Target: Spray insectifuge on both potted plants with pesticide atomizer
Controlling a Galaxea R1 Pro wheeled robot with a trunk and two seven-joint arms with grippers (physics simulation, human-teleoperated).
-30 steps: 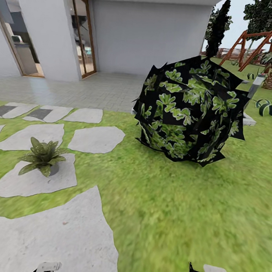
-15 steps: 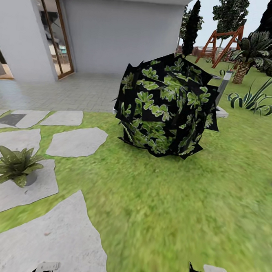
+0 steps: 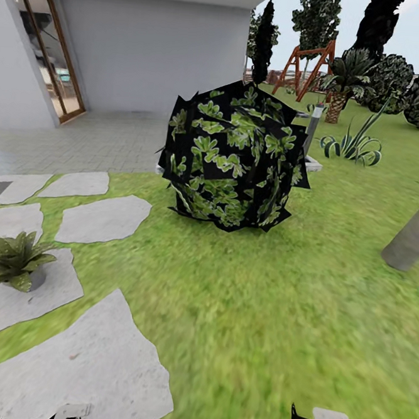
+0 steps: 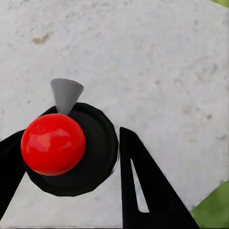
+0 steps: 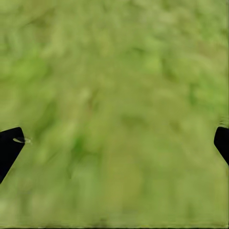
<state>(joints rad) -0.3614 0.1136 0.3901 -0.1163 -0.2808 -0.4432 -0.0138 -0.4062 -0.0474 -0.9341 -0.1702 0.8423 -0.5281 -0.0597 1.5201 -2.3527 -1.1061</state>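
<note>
1. Potted plant [image 3: 11, 262], light-green rosette in a small grey pot, sat on a stone slab [image 3: 20, 298] at about 9 o'clock in the head view.
2. Left gripper [image 4: 71, 157] was closed around the pesticide atomizer [image 4: 71, 152]; black fingers [image 4: 143, 191] pressed either side of its dark round top. Red knob [image 4: 52, 144] and grey nozzle [image 4: 66, 94] showed, grey paving beneath.
3. Large dark shrub [image 3: 232, 156] stood at 12 o'clock on the lawn [image 3: 290, 304].
4. Grey post lamp [image 3: 312, 130] just behind the shrub; swing frame [image 3: 304, 66] farther off, 1 o'clock.
5. Right gripper [image 5: 114, 143] spread wide, holding nothing, blurred grass below.
</note>
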